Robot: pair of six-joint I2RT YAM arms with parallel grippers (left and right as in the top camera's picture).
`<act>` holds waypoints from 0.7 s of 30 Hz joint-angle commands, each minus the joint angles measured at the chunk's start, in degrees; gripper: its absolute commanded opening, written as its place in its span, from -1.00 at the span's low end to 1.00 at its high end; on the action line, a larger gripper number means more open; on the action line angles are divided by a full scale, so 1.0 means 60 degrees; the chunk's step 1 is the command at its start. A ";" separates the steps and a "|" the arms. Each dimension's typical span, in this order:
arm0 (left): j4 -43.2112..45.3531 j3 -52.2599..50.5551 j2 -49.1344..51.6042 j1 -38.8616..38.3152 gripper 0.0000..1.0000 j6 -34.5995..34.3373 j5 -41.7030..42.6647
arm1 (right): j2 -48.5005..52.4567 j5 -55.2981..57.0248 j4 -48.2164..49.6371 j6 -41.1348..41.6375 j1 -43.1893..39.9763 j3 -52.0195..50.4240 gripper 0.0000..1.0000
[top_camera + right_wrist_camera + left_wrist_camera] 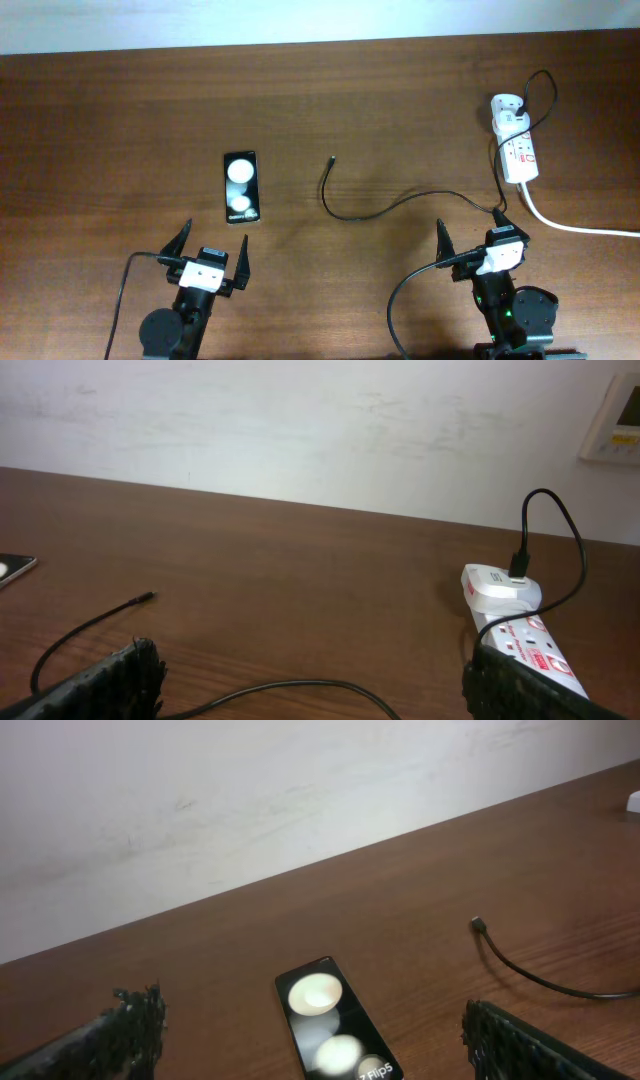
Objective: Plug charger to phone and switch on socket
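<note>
Two grippers waited at the near edge of your table (120, 120), and neither held anything. Your left gripper (214, 237) had its jaws spread wide and empty, just short of the phone (240, 187). The phone lay flat and screen up, left of centre, its long side running away from you. In the left wrist view the phone (332, 1032) sat ahead of the gripper, between its two fingers (128, 1032), touching neither.

Your right gripper (471, 222) was just as wide apart and just as empty. The charger (372, 213) lay loose on the wood. Its plug tip (332, 159) rested to the right of the phone, apart from it and not plugged in. From there the thin black cable curved toward you, then ran right, close past the right gripper's outer finger; I could not tell whether they touched. It then climbed and looped into the white adapter (507, 105).

That adapter (497, 586) sat in the far end of the socket (522, 155), which lay at the far right of the table. The socket's thick white cord (575, 227) trailed off the right edge. I could not make out the position of its switch.
</note>
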 commanded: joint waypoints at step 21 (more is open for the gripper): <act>-0.0051 -0.0022 -0.0091 0.0066 0.98 0.0080 0.0102 | -0.0084 0.0018 -0.0036 -0.0022 0.0058 -0.0069 0.97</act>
